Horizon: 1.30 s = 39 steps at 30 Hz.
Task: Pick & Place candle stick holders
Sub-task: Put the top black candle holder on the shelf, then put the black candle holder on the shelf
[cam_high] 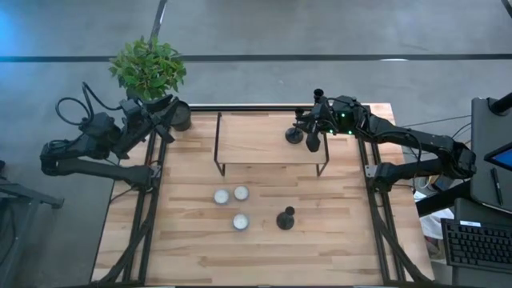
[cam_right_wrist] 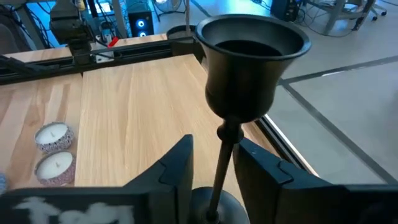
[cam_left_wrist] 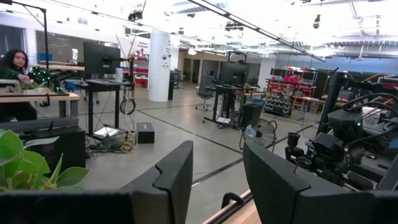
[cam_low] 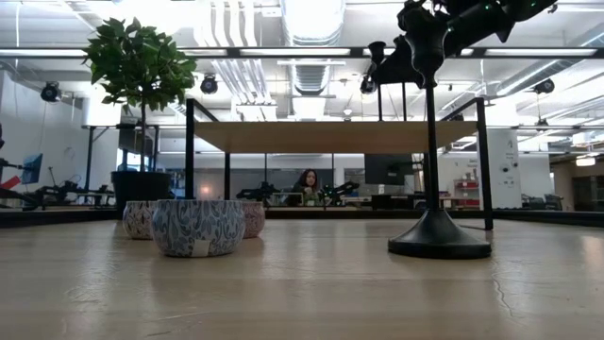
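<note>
While one black candlestick point(cam_high: 286, 218) stands alone on the front of the table point(cam_high: 184, 248), just right of three white tealights point(cam_high: 230, 205), two others are at the right end of the raised shelf point(cam_high: 256, 140). One of these point(cam_high: 294, 134) stands free on the shelf. The other point(cam_right_wrist: 245, 74) sits upright between the fingers point(cam_right_wrist: 177, 165) of the right gripper point(cam_high: 314, 133), which are opening around its thin stem below the cup. That arm reaches in from the table's right edge, its forearm stretched leftward over the shelf's right end. At the far left corner, the left arm is folded back beside a potted plant point(cam_high: 149, 68), its gripper point(cam_left_wrist: 214, 180) spread open, holding nothing and pointing out over the room.
</note>
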Available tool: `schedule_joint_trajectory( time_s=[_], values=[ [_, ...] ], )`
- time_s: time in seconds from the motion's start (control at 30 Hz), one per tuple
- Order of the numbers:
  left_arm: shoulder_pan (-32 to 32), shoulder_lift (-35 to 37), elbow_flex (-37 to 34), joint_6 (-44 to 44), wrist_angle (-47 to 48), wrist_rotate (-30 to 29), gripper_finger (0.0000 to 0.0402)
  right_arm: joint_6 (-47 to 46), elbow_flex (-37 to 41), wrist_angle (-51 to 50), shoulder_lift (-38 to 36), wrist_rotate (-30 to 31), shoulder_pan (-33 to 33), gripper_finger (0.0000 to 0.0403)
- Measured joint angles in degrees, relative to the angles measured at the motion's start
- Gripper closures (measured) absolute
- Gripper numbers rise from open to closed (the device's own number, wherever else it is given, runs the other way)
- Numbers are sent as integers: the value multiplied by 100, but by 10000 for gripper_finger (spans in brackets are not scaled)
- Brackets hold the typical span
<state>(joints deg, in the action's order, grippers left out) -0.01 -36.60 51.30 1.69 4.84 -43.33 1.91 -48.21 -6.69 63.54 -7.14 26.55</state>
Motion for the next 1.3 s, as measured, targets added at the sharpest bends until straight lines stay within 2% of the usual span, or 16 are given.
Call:
schedule_joint_trajectory(
  time_s=[0.53,0.73,1.1,1.3],
  values=[
    [-2,0,-1,0,0,0,252,24,0,-295,-79,114,2,257],
    [-4,2,0,0,0,0,252,-24,0,-528,-353,145,15,264],
    [-2,0,-1,0,0,0,252,-63,0,-1574,-1035,126,9,276],
    [0,2,1,0,-2,0,252,-147,0,-2035,-1392,-113,9,269]
  ],
)
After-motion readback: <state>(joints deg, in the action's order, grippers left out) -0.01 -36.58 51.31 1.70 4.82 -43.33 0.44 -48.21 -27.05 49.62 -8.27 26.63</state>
